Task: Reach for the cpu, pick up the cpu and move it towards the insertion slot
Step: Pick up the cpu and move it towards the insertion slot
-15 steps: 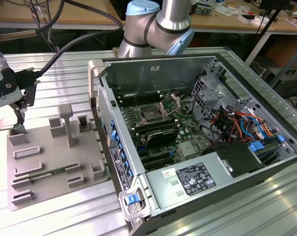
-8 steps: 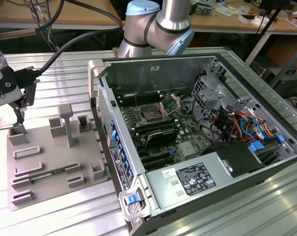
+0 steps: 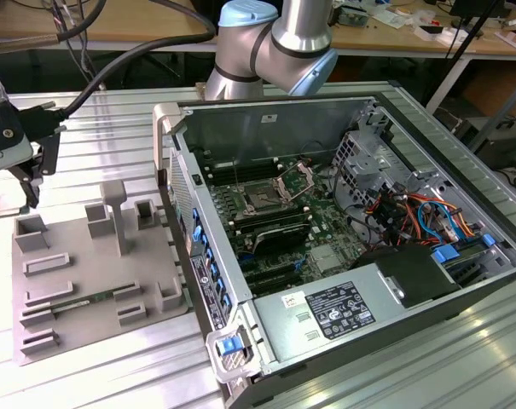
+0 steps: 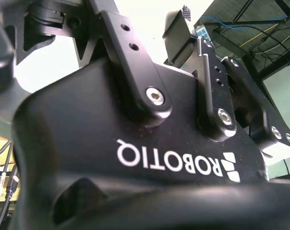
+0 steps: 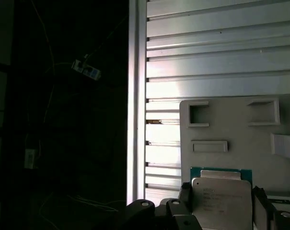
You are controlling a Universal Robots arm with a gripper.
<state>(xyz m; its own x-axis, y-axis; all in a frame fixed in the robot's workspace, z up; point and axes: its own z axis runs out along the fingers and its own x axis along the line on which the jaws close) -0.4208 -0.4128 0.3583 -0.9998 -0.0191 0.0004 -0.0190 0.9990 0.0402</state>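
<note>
**Operator:** Where's the cpu, and has the tool got it?

**Spotter:** In the first wrist view your cpu sits between the fingers of the tool. Each finger stands against a side edge with no gap I can make out, so I read it as closed on the chip. The chip is clear of the grey tray.

**Operator:** How will it handle?

**Spotter:** I'd judge it light, thin and stiff. The smooth metal top gives little friction, and the underside is probably delicate. The two opposite edges are your hold, with the chip kept level and only a gentle squeeze.

**Operator:** What's around it?

**Spotter:** The tray lies on the slatted aluminium worktop. In the exterior view it's at about eight o'clock, with upright posts and a memory stick in it. Beyond it, the computer case's side wall stands between the tray and the insertion slot. The hinged bracket is raised at the slot's two o'clock. The arm is at twelve o'clock.
</note>
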